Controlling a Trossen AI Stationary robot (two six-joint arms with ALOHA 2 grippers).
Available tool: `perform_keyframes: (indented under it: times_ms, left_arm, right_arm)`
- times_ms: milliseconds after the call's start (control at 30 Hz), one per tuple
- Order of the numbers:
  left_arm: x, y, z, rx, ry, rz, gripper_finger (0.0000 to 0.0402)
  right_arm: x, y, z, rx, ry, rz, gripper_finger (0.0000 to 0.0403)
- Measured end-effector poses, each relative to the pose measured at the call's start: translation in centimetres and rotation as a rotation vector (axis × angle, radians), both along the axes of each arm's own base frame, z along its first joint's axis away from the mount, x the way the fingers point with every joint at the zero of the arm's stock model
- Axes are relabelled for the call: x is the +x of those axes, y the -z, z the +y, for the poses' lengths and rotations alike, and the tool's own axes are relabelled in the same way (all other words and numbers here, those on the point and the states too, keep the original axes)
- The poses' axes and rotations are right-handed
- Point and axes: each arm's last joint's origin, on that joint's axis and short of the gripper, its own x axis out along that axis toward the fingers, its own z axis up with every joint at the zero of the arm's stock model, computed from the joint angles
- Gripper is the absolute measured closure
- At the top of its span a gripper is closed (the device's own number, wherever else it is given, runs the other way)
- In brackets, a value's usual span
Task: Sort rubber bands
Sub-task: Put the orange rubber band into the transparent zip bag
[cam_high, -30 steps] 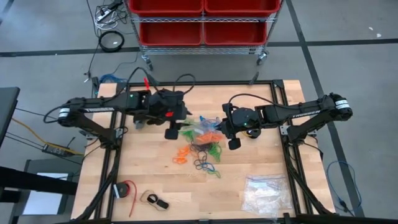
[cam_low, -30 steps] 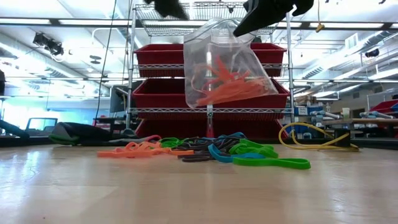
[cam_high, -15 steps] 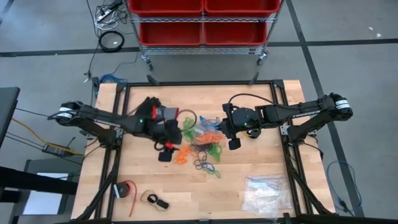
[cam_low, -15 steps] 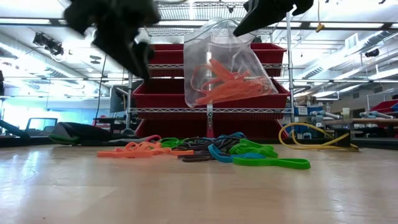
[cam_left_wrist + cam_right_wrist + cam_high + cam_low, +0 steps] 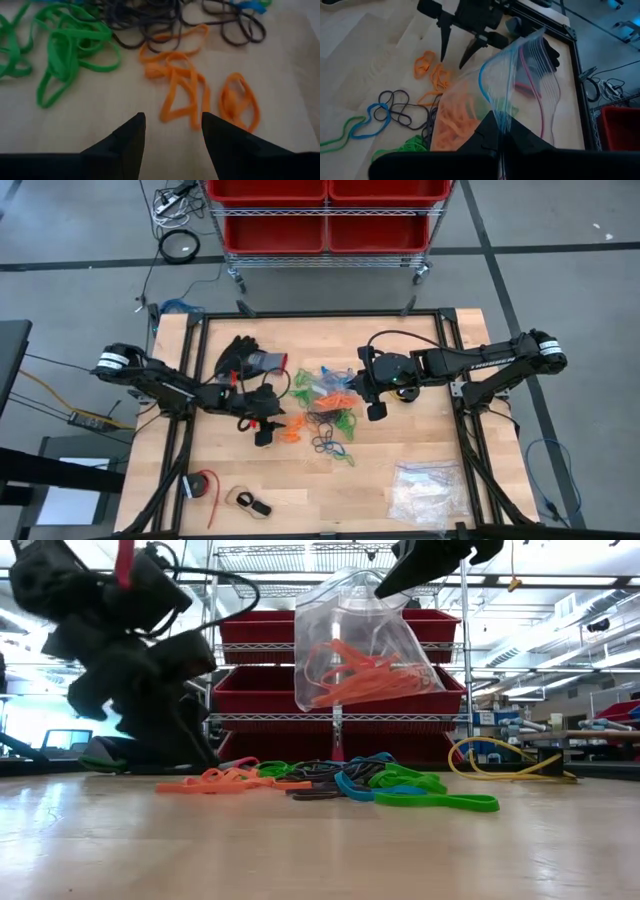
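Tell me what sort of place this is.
Probably a robotics lab or workshop: a wire shelf of red bins behind the wooden table, cables on the concrete floor, and workbenches under ceiling strip lights.

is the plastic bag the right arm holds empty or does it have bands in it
Not empty: the clear bag, hanging from the right gripper, holds orange rubber bands.
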Motion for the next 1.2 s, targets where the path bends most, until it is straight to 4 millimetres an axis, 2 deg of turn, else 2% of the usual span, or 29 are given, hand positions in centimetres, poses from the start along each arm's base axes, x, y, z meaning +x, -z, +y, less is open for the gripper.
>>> perform_keyframes:
  times_ms: [233, 367, 500, 633, 733, 900, 1000, 1200]
  left_arm:
    - [0.5, 1.4, 0.1, 0.025, -0.062, -0.032, 0.02]
    - [1.1, 2.2, 0.0, 0.017, -0.051, -0.019, 0.0216]
    - [1.6, 2.4, -0.1, 0.004, -0.041, -0.044, 0.0268]
    - [1.6, 2.1, -0.2, 0.006, 0.013, -0.062, 0.0373]
    - [1.5, 1.5, -0.2, -0.011, 0.038, -0.076, 0.039]
    - [1.6, -1.6, -0.5, -0.016, 0.062, -0.141, 0.0397]
    - [1.6, -4.9, -0.8, 0.02, 0.103, -0.206, 0.0398]
    - [1.3, -12.8, -1.1, 0.172, 0.116, -0.359, 0.0399]
  right_arm:
    - [0.2, -0.2, -0.1, -0.004, 0.001, -0.026, 0.0403]
    - [0.2, -0.2, -0.1, -0.004, 0.0, -0.025, 0.0403]
    - [0.1, -0.2, -0.1, -0.003, 0.0, -0.022, 0.0403]
    - [0.1, -0.2, -0.1, 0.0, 0.003, -0.021, 0.0403]
    - [0.1, -0.2, -0.1, 0.001, 0.003, -0.02, 0.0403]
    - [0.1, -0.1, -0.1, 0.0, 0.003, -0.012, 0.0403]
    - [0.1, -0.1, -0.2, 0.001, 0.004, -0.013, 0.0403]
    - [0.1, -0.1, -0.2, 0.001, 0.004, -0.014, 0.0403]
